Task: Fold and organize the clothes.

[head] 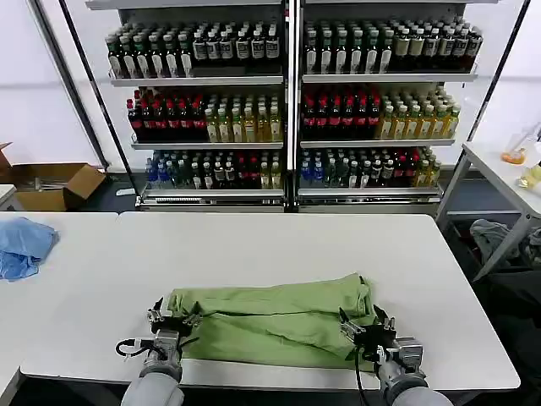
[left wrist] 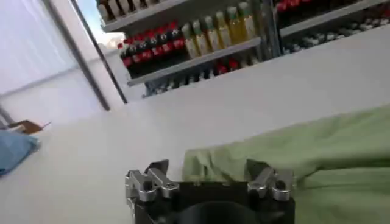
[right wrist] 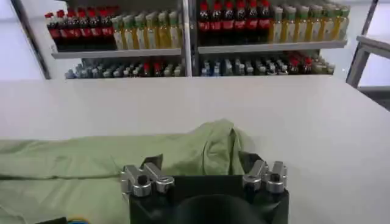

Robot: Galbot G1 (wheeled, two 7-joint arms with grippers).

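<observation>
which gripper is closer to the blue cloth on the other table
Left. The left gripper sits at the green shirt's left end, on the same side as the blue cloth. The right gripper is at the shirt's right end, much farther away.

white table (head: 279,245) | blue cloth (head: 24,245) | bottle shelves (head: 287,80) | cardboard box (head: 55,186)

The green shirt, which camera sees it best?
The head view. It looks down on the whole green shirt, lying folded on the white table between the left gripper and the right gripper. The left wrist view catches one end of it, and the right wrist view catches the other end, up close.
</observation>
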